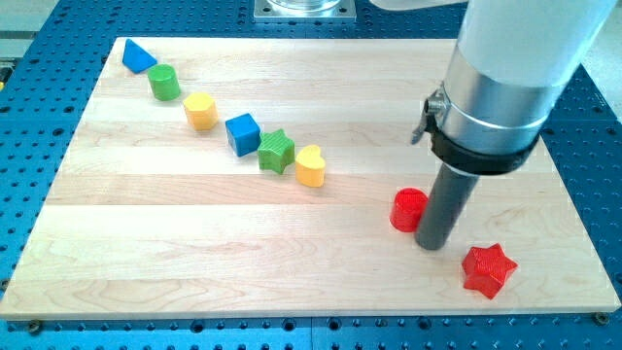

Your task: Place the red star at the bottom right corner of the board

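A pale wooden surface (pixel 194 243) of joined planks lies on a blue perforated base (pixel 39 58) that borders it on all sides, with a grey metal plate (pixel 303 9) at the view's top, under even light.

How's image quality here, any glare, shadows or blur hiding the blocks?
Camera view: even light, soft shadows only, mild sheen on the arm's silver housing; blocks are sharp, but the rod hides part of the red cylinder; my tip sits left of the red star.
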Motion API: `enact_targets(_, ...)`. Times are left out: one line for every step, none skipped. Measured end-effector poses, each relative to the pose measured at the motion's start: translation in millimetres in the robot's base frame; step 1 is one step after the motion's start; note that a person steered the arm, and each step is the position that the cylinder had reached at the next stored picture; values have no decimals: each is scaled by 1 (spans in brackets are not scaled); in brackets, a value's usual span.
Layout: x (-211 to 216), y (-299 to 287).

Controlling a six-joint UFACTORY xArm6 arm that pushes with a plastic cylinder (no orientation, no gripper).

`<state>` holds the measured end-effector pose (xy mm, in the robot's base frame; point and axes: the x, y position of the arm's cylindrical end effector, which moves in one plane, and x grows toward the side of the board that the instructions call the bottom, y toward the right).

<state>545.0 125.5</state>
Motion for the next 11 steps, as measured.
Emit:
enact_targets(-12, -16)
enact_targets(2, -37)
enact_targets(40, -58)
enact_targets(67, 18)
enact_targets(62, 90)
enact_targets(69, 56)
enact_targets(41, 20)
enact_targets(-16, 80)
enact_targets(5, 121)
enact_targets(2, 114)
enact_targets(-52, 83)
